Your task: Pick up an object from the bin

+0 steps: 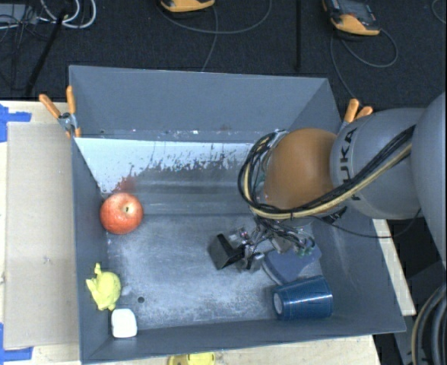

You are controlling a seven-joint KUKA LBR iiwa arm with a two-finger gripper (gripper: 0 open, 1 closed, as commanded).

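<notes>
You've got the gripper (242,254) low over the bin (170,120) floor, centre-right, under the orange wrist cover (299,169). Can't tell if it's open or closed, or if it holds anything. The black piece (223,252) at its left tip could be its own part or a loose thing, can't tell.

- **Just right of it:** flat grey-blue piece (293,265).
- **Just below that:** dark blue cup (305,298) on its side, long axis roughly left-right, round end facing left.
- **Well apart, left side:** red apple (121,213), yellow toy (104,287), white block (124,323).
</notes>
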